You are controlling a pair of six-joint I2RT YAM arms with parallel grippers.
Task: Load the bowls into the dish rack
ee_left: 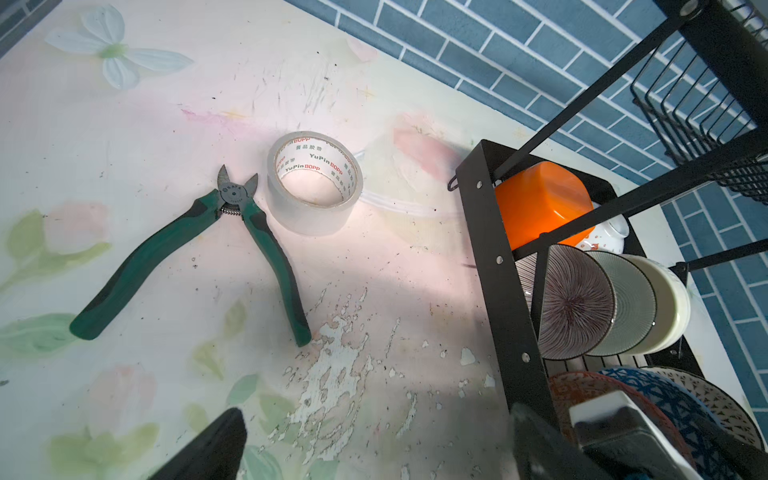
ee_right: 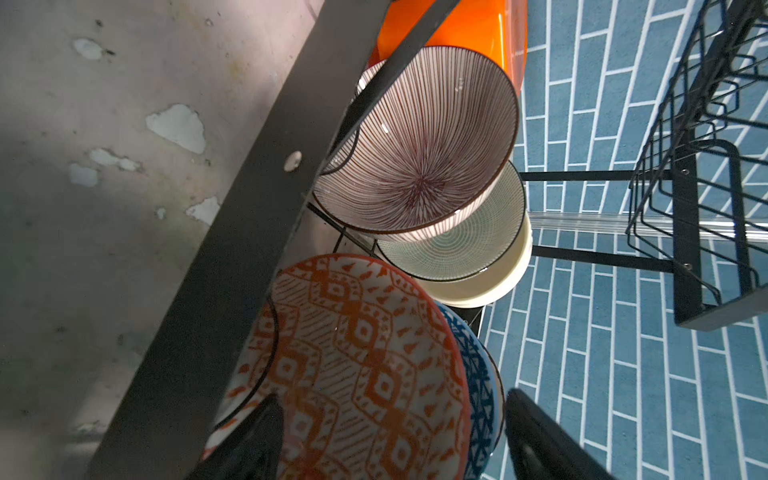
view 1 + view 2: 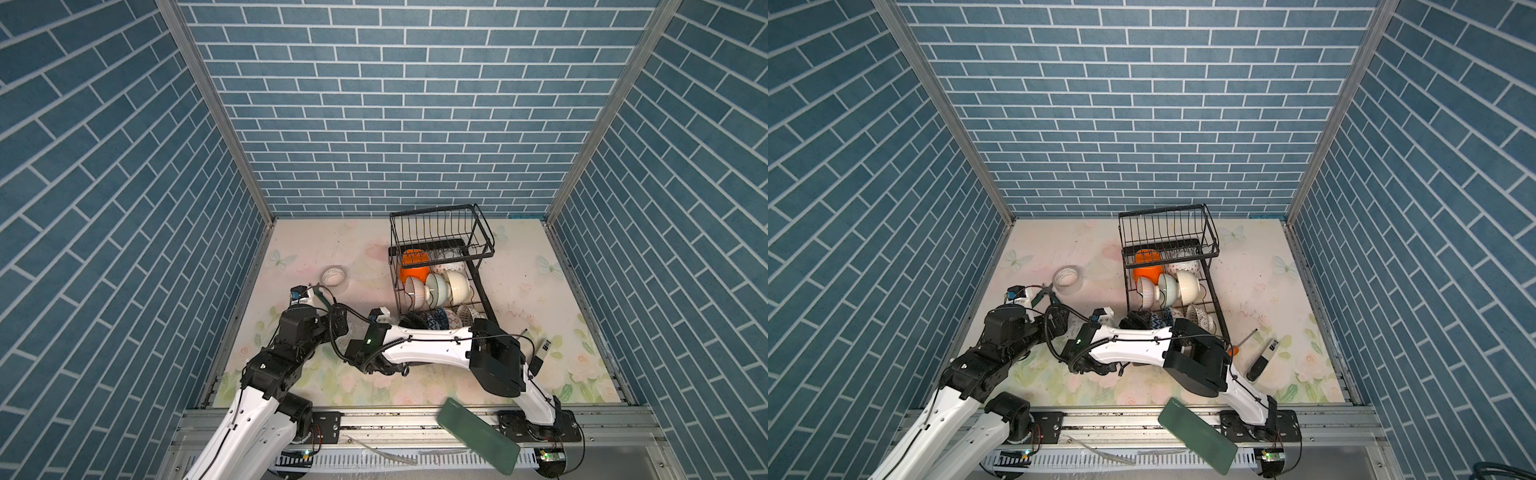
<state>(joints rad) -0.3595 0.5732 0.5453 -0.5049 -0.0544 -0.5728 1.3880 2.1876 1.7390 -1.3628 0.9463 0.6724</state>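
Observation:
The black wire dish rack (image 3: 486, 245) (image 3: 1213, 243) stands at the back right of the table. Its lower tier holds several bowls on edge: an orange plastic one (image 3: 413, 272) (image 1: 540, 203), a striped one (image 2: 424, 145), a pale green one (image 3: 436, 286) and a cream one (image 3: 457, 284). Nearer me sit an orange-patterned bowl (image 2: 357, 353), a blue-patterned bowl (image 2: 478, 374) and a black-and-white one (image 3: 467, 313). My right gripper (image 2: 390, 436) (image 3: 410, 321) is open, its jaws wide on either side of the orange-patterned and blue-patterned bowls. My left gripper (image 1: 374, 453) hangs open over bare table beside the rack frame (image 1: 486, 232).
A white tape roll (image 3: 333, 276) (image 1: 313, 183) and green-handled cutters (image 1: 232, 232) lie left of the rack. An orange-handled screwdriver (image 3: 1241, 340) and a black-and-white tool (image 3: 1264, 357) lie right of it. A dark green flat slab (image 3: 478, 436) rests on the front rail.

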